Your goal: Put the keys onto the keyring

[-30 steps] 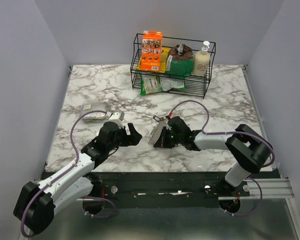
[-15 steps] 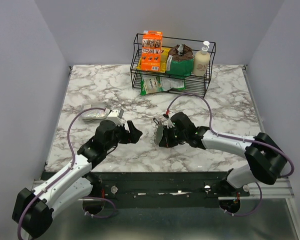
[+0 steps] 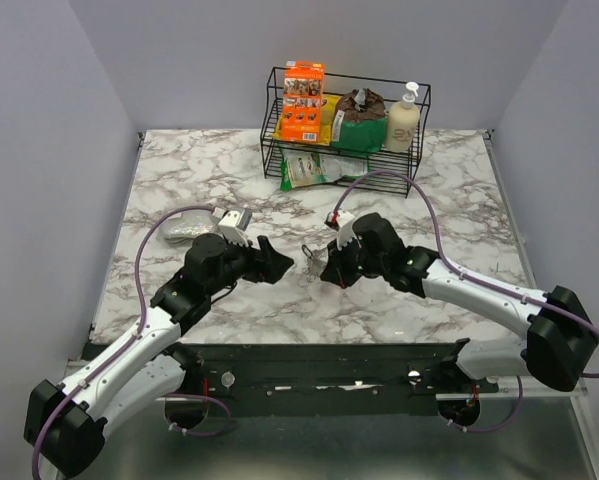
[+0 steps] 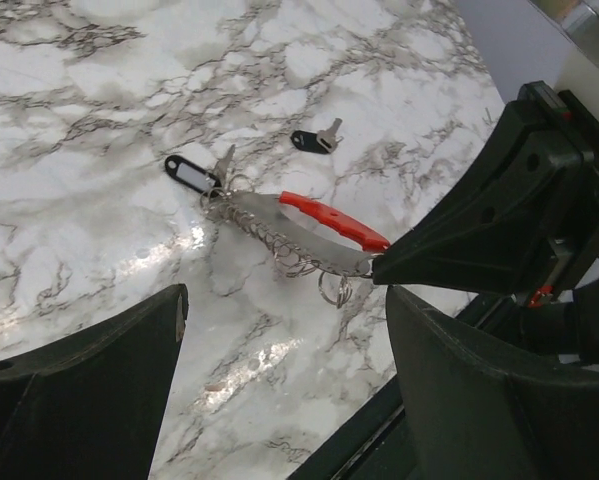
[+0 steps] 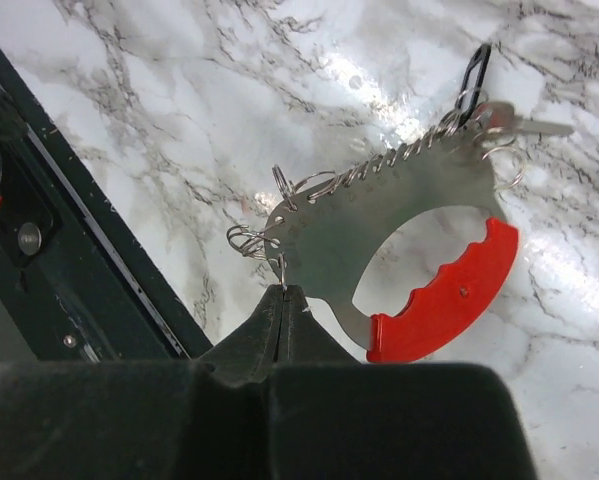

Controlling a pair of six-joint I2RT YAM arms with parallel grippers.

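One key (image 4: 317,137) lies loose beyond right gripper (image 5: 284,296), seemingly pinching keyring (image 5: 359,232)

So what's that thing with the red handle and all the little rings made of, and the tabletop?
The plate looks like brushed steel: silver, dully reflective. Its rings look like shiny wire. The red grip seems moulded plastic, matte with finger ridges. The tabletop is glossy and marble-patterned; real stone or laminate, I cannot tell.

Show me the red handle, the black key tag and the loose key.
red handle (image 4: 334,222), left wrist view, middle of the red grip.
black key tag (image 4: 188,174), left wrist view, its white label.
loose key (image 4: 305,141), left wrist view, its dark head.
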